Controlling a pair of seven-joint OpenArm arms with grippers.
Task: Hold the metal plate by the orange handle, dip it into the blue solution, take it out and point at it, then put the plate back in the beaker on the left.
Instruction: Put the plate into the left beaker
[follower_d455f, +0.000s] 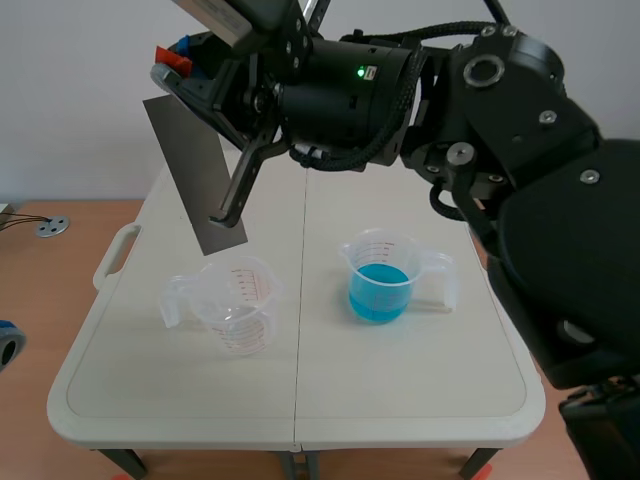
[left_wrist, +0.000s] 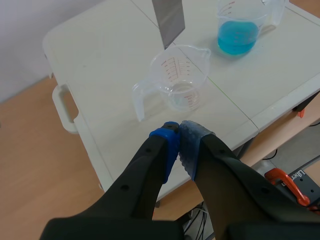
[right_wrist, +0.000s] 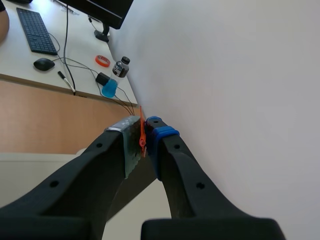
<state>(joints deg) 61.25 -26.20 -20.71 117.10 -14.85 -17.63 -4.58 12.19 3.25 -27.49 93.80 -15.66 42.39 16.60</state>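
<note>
Right gripper (right_wrist: 143, 131) raised high over the far left part of the table (follower_d455f: 400, 400), with its arm reaching in from the right across the top of the scene view. Fingers set narrow, clamped on the thin orange handle (right_wrist: 142, 135), one pad pressed to each face. Metal plate (follower_d455f: 196, 180) hanging tilted below the handle, lower edge just above the far rim of the empty clear beaker (follower_d455f: 233, 308); contact with the rim not discernible. Beaker of blue solution (follower_d455f: 380, 283) upright to the right of the empty one, well apart from the plate, with its handle turned to the right. Left gripper (left_wrist: 179, 134) low near the table's near left corner, directed toward the empty clear beaker. Fingers closed together, blue pad touching grey pad.
</note>
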